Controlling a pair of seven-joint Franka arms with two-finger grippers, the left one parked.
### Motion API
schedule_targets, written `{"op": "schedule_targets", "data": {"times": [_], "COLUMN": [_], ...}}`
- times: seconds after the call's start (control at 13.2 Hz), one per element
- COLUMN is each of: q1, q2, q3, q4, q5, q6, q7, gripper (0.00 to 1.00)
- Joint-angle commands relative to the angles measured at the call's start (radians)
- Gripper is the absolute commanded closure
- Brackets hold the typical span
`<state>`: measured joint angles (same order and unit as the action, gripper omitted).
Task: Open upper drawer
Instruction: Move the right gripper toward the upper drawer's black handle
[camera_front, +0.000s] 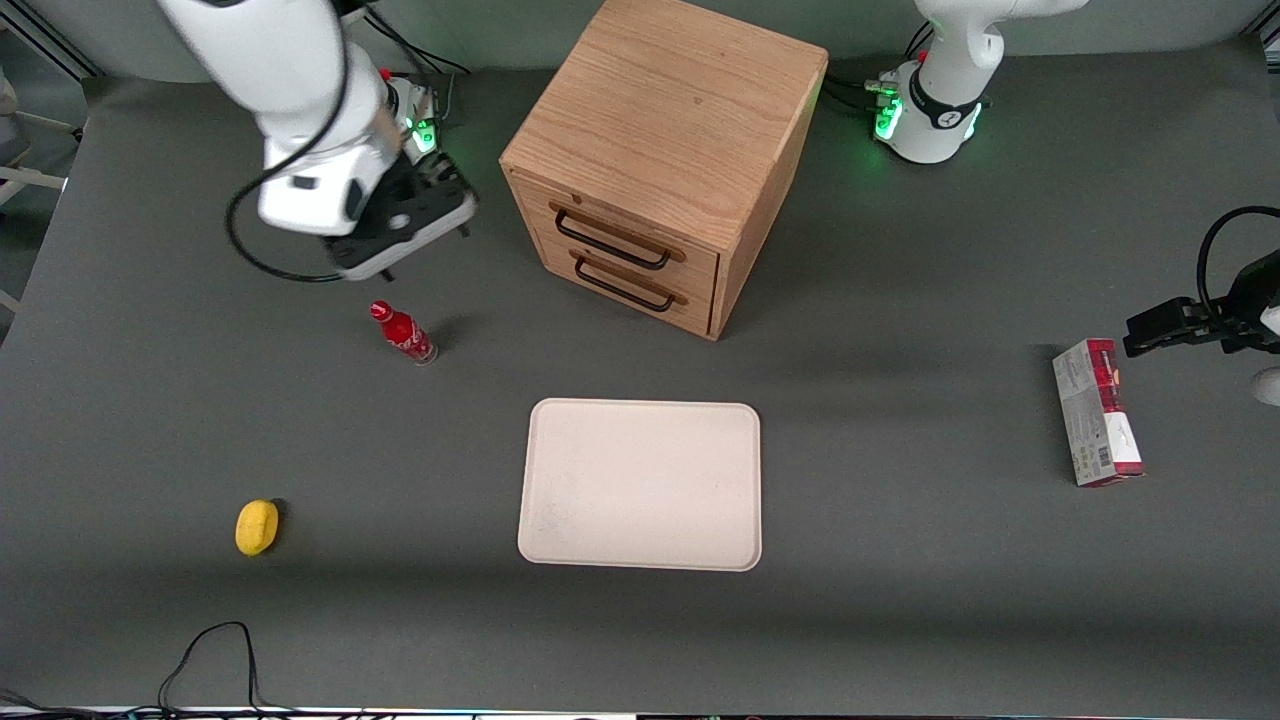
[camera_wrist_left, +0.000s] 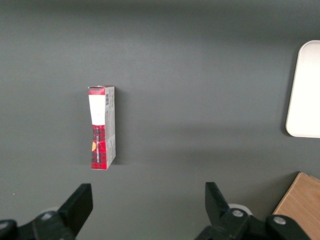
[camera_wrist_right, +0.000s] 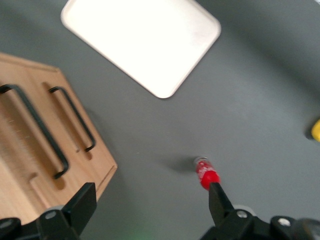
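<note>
Even overhead light, soft shadows, sharp

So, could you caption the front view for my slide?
Open gripper hovers beside the cabinet, upper drawer closed.

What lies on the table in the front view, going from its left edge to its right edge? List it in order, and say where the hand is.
Lemon → red bottle → tray → red carton. The hand, open, hangs above the table, farther from the camera than the bottle, beside the cabinet.

Dark grey matte table under even overhead light; black cable looping at its front edge
</note>
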<state>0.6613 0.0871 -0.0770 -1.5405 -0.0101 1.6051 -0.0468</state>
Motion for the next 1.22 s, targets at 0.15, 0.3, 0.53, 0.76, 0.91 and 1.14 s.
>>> {"op": "schedule_targets", "data": {"times": [0.15, 0.3, 0.53, 0.76, 0.91, 1.14], "q1": [0.147, 0.156, 0.143, 0.139, 0.147, 0.181], "q2": [0.108, 0.135, 0.157, 0.163, 0.168, 0.177], "q3": [-0.013, -0.012, -0.024, -0.023, -0.021, -0.017], "q4": [0.079, 0.085, 0.086, 0.083, 0.076, 0.071], "q5": [0.015, 0.021, 0.158, 0.159, 0.154, 0.109], "q6": [-0.007, 0.018, 0.047, 0.045, 0.044, 0.047], "q7": [-0.013, -0.165, -0.34, -0.338, -0.324, -0.229], "gripper": [0.0, 0.0, 0.0, 0.0, 0.0, 0.0]}}
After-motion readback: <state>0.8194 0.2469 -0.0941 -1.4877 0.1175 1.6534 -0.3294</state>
